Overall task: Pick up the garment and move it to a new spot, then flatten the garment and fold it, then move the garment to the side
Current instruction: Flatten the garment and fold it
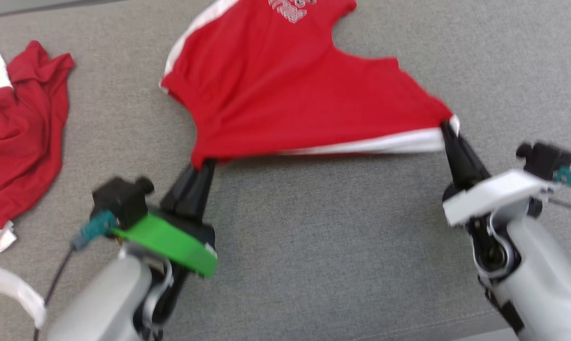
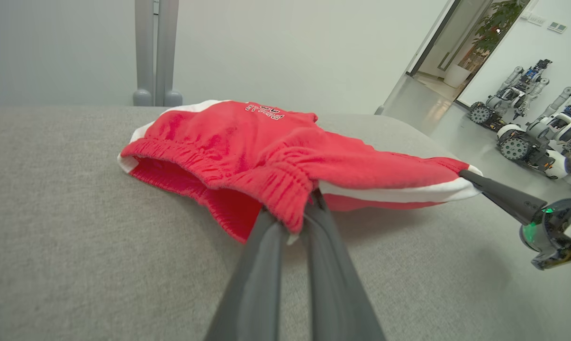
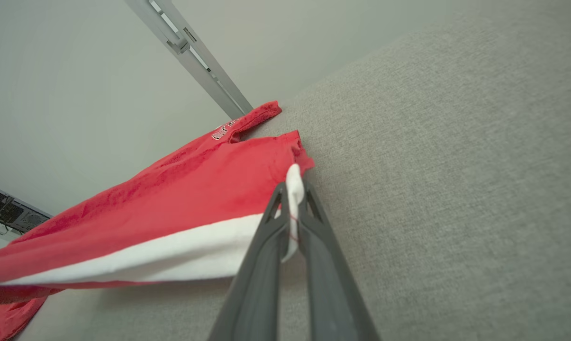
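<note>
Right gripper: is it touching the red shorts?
Touching. The right wrist view shows the right gripper, fingers clamped on the white edge of the red shorts.

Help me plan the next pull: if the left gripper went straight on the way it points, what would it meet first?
The red shorts: the left gripper is shut on their waistband, so it would bunch that fabric at once, then likely slide along the grey cushion.

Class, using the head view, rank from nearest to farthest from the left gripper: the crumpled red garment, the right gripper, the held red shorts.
1. The red shorts: pinched in the left gripper.
2. The crumpled red garment: far left.
3. The right gripper: far right.
</note>
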Available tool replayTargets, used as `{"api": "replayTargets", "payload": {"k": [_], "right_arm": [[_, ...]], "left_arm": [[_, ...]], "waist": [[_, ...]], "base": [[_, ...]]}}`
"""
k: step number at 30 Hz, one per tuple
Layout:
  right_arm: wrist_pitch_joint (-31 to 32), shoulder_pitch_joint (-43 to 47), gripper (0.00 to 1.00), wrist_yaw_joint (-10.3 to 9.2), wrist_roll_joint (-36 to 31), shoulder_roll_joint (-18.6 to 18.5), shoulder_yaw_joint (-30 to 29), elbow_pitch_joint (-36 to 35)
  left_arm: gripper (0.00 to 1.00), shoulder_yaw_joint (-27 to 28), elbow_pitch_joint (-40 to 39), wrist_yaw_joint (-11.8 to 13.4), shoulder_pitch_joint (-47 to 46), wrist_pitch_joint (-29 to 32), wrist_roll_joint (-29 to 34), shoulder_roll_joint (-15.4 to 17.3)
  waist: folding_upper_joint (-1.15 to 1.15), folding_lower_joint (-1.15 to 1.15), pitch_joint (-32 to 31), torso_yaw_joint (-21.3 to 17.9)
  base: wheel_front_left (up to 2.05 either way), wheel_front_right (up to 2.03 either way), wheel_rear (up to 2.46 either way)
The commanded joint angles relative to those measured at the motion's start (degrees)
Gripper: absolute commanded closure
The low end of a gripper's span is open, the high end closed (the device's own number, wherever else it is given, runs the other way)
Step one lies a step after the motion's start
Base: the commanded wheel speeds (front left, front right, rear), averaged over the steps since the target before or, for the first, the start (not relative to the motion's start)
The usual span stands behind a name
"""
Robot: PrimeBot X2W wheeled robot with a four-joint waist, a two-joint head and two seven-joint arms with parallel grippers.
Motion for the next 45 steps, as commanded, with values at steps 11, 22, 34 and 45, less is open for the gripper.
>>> {"api": "replayTargets", "payload": {"k": [11, 22, 34, 45], "right_arm": [[3.7, 25.5, 1.00, -0.06, -3.5, 3.9, -8.7, -12.7], [11.9, 36.7, 1.00, -0.06, -9.8, 11.1, -19.2, -23.9], [18.4, 20.9, 1.00, -0.05, -14.5, 12.0, -23.8, -23.2], [21.3, -5.2, 1.00, -0.03, -20.3, 8.8, -24.7, -7.3]], "left_arm": [[1.00, -4.0, -3.9, 0.9, 17.7, -0.2, 5.0, 1.9], [1.00, -5.5, -4.8, 1.1, 20.9, -0.1, 5.4, 1.8], [1.00, -6.9, -2.2, -1.7, 12.2, 1.5, 7.4, -1.7], [1.00, -5.0, 7.3, -5.7, -0.4, 1.7, 5.9, -8.2]], "waist": [[0.00, 0.01, -9.1, 4.1], [0.00, 0.01, -10.9, 5.4], [0.00, 0.01, -8.6, 9.0], [0.00, 0.01, -1.8, 15.4]], "base": [[0.00, 0.00, 0.00], [0.00, 0.00, 0.00], [0.00, 0.00, 0.00], [0.00, 0.00, 0.00]]}}
